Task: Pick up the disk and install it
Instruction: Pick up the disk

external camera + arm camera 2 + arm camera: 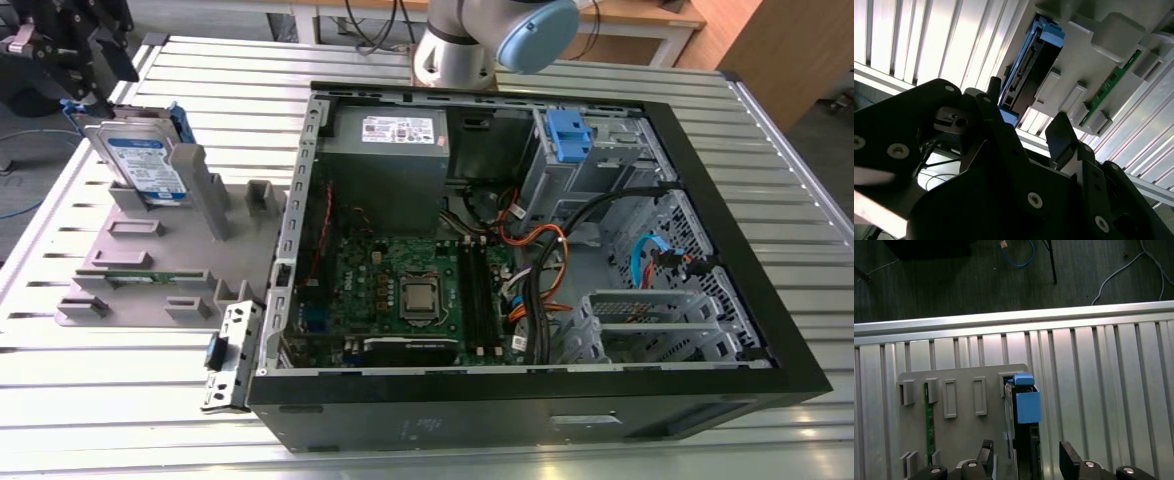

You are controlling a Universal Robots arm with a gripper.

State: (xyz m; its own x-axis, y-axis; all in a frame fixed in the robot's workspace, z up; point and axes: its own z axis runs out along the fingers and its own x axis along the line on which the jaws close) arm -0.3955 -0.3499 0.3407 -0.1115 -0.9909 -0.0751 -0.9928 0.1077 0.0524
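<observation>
the pincer (1026,447) hangs spread, its fingers (1069,456) flanking the disk (1027,407), which stands on edge in a grey holder (961,435) on the ribbed desk (1104,390); a green board (930,420) stands slotted nearby.

In the exterior view the picture's edge cuts off the gripper (94,55), and the grey holder (147,255) hides the lower part of the disk (140,160).

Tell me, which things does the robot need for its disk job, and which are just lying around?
For the job: the disk, standing in the grey rack; the gripper, open, close to it; the open computer case.
Just lying about: the green circuit strip in the rack; the metal bracket beside the case; cables on the floor.
</observation>
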